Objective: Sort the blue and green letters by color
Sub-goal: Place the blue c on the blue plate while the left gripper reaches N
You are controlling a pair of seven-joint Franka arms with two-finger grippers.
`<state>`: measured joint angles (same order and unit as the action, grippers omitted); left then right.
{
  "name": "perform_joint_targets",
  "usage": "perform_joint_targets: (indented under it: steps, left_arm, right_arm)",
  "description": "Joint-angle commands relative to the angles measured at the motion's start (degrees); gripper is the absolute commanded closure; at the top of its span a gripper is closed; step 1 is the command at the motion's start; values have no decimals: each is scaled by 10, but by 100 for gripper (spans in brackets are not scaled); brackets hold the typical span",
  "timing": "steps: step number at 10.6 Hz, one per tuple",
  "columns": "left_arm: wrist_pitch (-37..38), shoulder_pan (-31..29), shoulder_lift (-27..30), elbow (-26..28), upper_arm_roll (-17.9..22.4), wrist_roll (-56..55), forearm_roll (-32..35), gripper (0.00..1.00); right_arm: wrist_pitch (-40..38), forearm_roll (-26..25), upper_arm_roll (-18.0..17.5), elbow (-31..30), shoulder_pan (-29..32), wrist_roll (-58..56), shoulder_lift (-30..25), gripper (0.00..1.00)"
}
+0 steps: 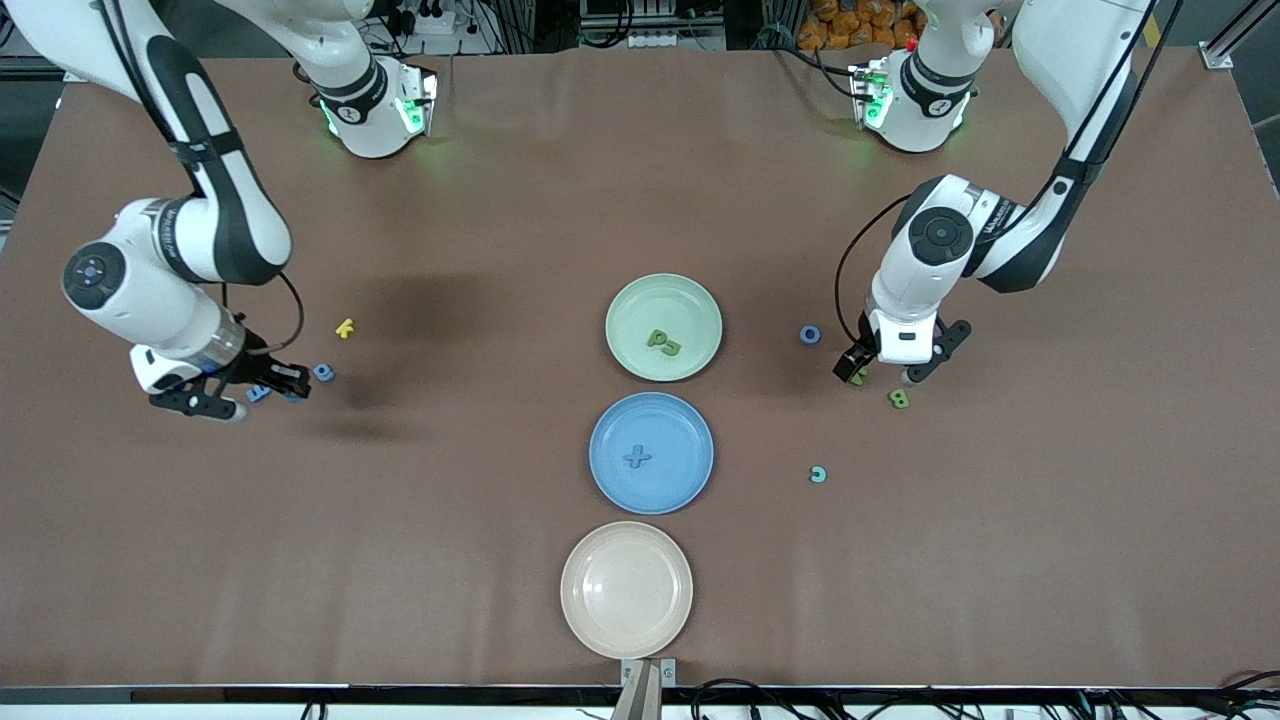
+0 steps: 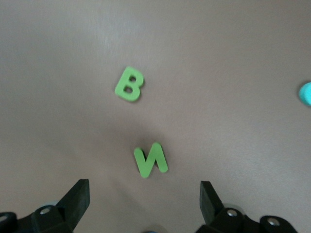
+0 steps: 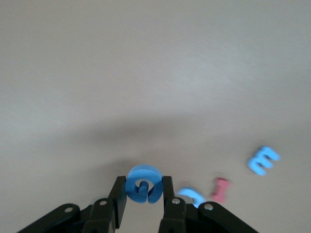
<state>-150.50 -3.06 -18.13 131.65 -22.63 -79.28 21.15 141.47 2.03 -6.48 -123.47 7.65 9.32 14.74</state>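
Observation:
My right gripper (image 3: 143,194) is shut on a round blue letter (image 3: 143,184), seen in the front view (image 1: 323,372) at the right arm's end of the table. A blue E (image 3: 263,160) and another blue letter (image 3: 192,195) lie close by. My left gripper (image 2: 143,204) hangs open over a green letter (image 2: 151,161), which sits ahead of the fingertips and not between them. A green B (image 2: 129,84) lies beside it. In the front view the left gripper (image 1: 885,370) partly hides that green letter (image 1: 858,377).
A green plate (image 1: 630,300) holds two green letters (image 1: 663,342). A blue plate (image 1: 620,490) holds one blue letter (image 1: 637,457). A cream plate (image 1: 626,589) lies nearest the camera. A blue ring (image 1: 810,334), a teal letter (image 1: 818,474), a yellow letter (image 1: 345,328) and a red letter (image 3: 221,189) are loose.

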Motion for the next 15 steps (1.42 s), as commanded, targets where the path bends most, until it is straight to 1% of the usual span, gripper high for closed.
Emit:
perform_joint_targets:
  steps: [1, 2, 4, 6, 7, 8, 10, 11, 13, 14, 15]
  left_arm:
    - [-46, 1, -33, 12, -7, -84, -9, 0]
    - [-54, 0, -34, 13, -7, -109, -9, 0]
    - [-71, 1, -58, 16, -6, -124, -8, 0]
    - [-72, -1, -61, 14, -5, -142, -2, 0]
    - [-78, -3, -62, 13, -3, -142, 0, 0]
    - [-83, -4, -62, 13, -1, -141, 1, 0]
    - [-85, -6, -62, 9, 9, -141, 23, 0]
    - [-93, -11, -62, 8, 12, -142, 27, 0]
    - [-96, -21, -67, -2, 12, -140, 28, 0]
    - [-96, -21, -79, -10, 13, -140, 28, 0]
    - [-96, -20, -81, -13, 13, -141, 28, 0]
  right_arm:
    - [-5, 17, -2, 111, -76, 150, 74, 100]
    - [-3, 17, -2, 140, -101, 209, 90, 100]
    - [-2, 17, -2, 213, -158, 341, 127, 100]
    - [-1, 10, -2, 317, -217, 489, 191, 100]
    - [5, 6, -1, 370, -241, 545, 225, 100]
    - [36, 5, -1, 392, -255, 586, 246, 100]
    - [142, 6, 1, 395, -283, 619, 280, 100]
    - [161, 5, 5, 402, -300, 633, 295, 100]
    - [164, 4, 21, 449, -338, 648, 341, 100]
    - [164, 3, 40, 469, -365, 679, 360, 100]
    - [164, 3, 59, 475, -390, 698, 370, 100]
